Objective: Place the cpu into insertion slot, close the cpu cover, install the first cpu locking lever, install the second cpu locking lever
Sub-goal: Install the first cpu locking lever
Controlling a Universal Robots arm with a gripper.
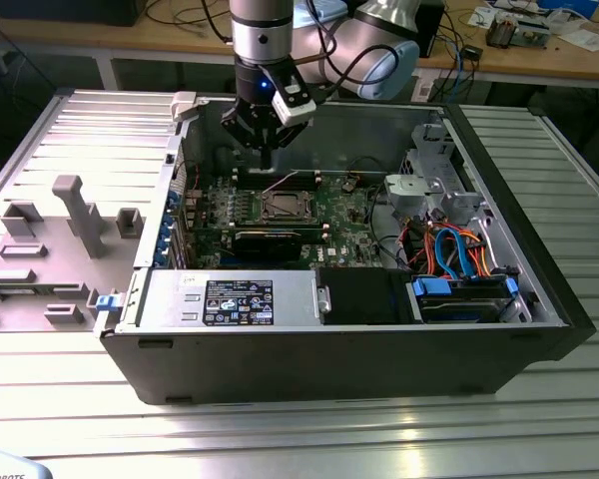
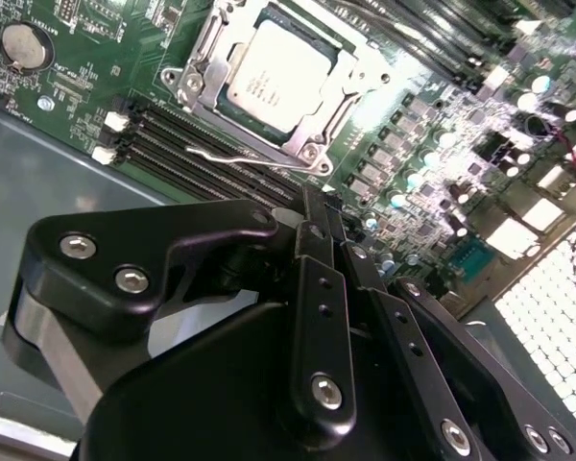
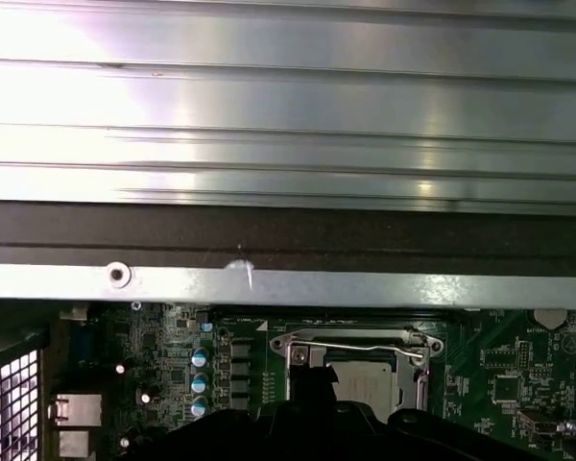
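The cpu (image 2: 274, 77), a small square chip with a silver-grey top, lies flat in its socket on the green motherboard (image 1: 344, 215). The cpu cover (image 2: 362, 79), a silvery frame, lies down around it. A thin wire locking lever (image 2: 221, 154) runs along one side of the socket and looks raised off the board. The same lever (image 3: 365, 348) crosses the socket's edge in the first wrist view. My gripper (image 1: 267, 158) hangs above the board just behind the socket (image 1: 280, 207), touching nothing. Its black fingers (image 2: 319, 279) are shut together with nothing between them.
The open case (image 1: 280, 349) has walls on all sides. A black expansion card (image 1: 270, 242) lies in front of the socket, memory slots (image 2: 182, 134) beside it. A power supply (image 1: 230, 299) and cabled drive cage (image 1: 459, 249) fill the front and right. A grey fixture tray (image 1: 60, 230) stands outside.
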